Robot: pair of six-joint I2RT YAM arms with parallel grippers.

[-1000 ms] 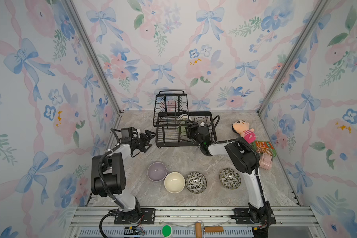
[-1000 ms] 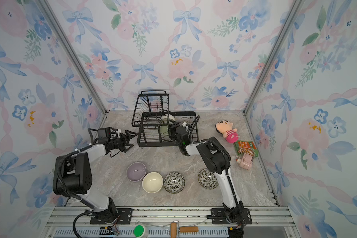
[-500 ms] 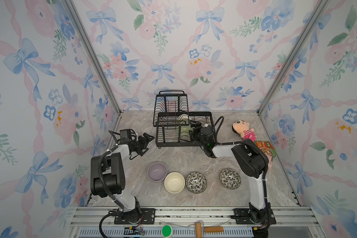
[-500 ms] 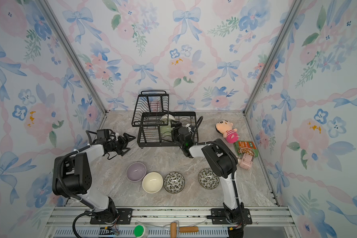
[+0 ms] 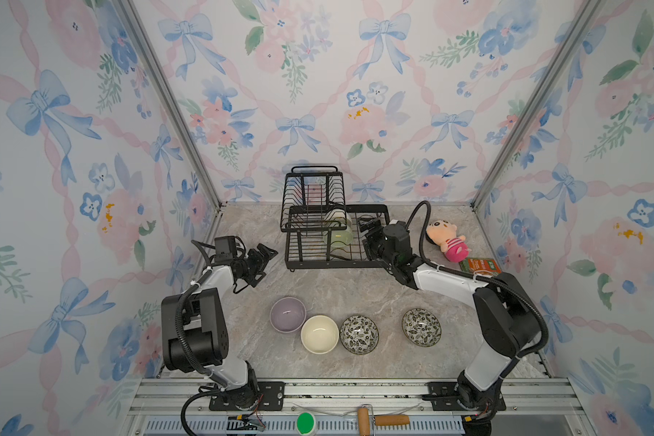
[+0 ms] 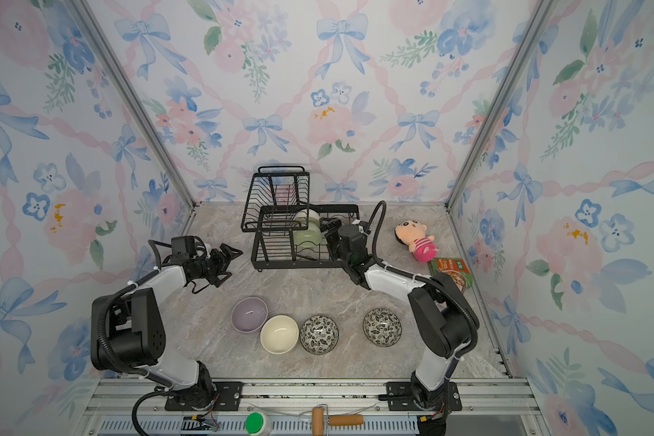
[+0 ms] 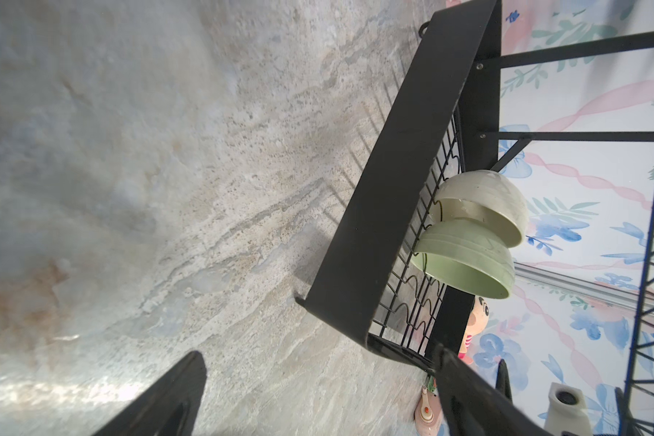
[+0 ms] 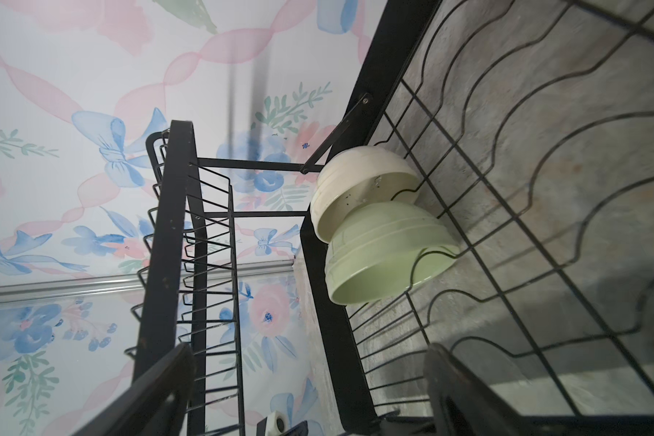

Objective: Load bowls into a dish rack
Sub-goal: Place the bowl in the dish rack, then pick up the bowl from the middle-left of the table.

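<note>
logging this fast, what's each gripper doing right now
Left gripper: open, holding nothing.
Right gripper: open, empty, facing the pale green bowl.

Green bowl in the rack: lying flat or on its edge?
On its edge. The pale green bowl stands tilted in the dish rack wires, next to the cream bowl.

Holds the left arm (image 5: pixel 212 279) folded at the near left, forearm reaching far and rightward, set low. Shows the left gripper (image 5: pixel 266 253) with jaws spread wide, gripping nothing. Stretches the right arm (image 5: pixel 446 281) from the near right toward the far middle, wrist raised. Carries the right gripper (image 5: pixel 366 234) likewise wide apart and empty, pointing leftward, with both dark fingers (image 8: pixel 155 392) visible in the right wrist view.
</note>
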